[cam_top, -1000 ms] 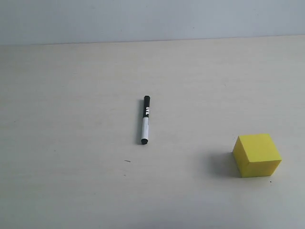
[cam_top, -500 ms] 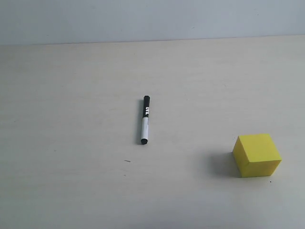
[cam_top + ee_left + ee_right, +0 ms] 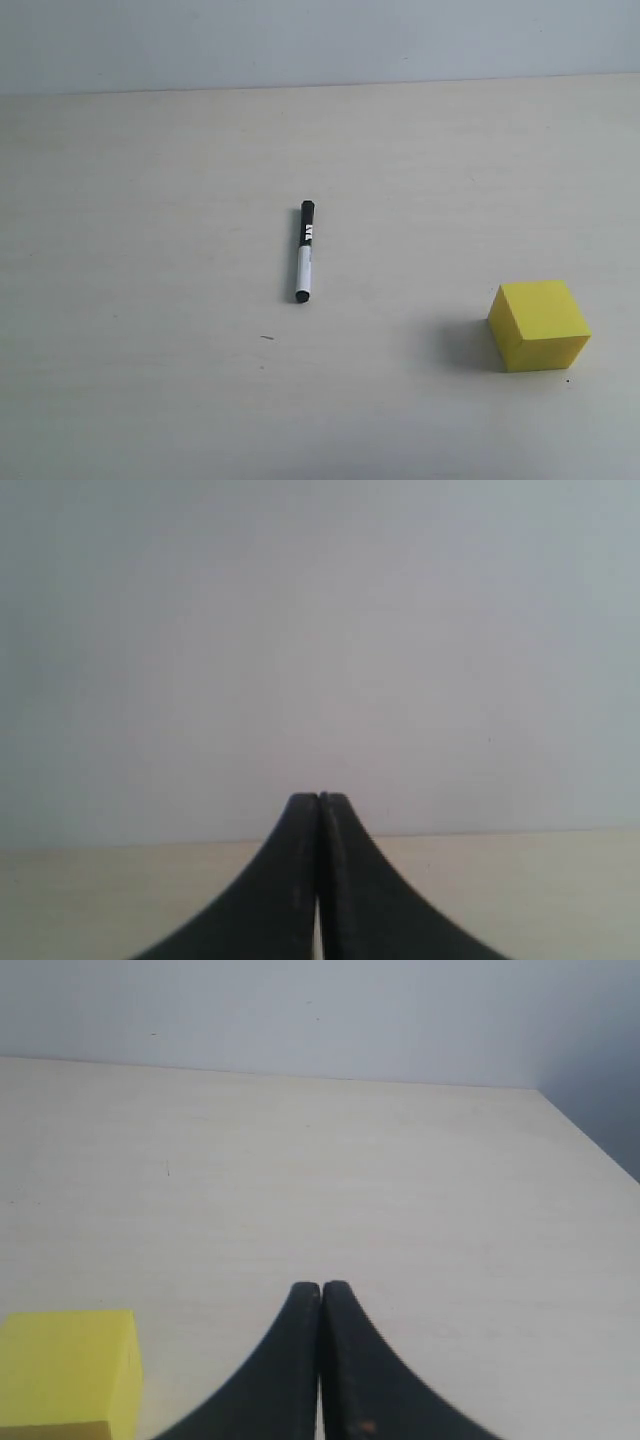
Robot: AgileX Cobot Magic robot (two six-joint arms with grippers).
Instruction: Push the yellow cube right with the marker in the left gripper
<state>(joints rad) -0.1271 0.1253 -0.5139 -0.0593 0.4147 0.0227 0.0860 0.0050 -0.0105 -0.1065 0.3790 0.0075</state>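
- The table (image 3: 150, 400) was a pale cream, faintly grained surface that ran back to a plain light grey wall (image 3: 300, 40).
- The marker (image 3: 305, 252) lay flat on the table near the middle of the exterior view, its black cap towards the wall and its white barrel towards the camera.
- The yellow cube (image 3: 538, 325) sat on the table well apart from the marker, to its right and nearer the camera.
- The left gripper (image 3: 319, 800) had its jaws pressed together, tip against tip, facing the wall above the table's far edge.
- The right gripper (image 3: 320, 1288) also had its jaws pressed together above the table, near the cube.
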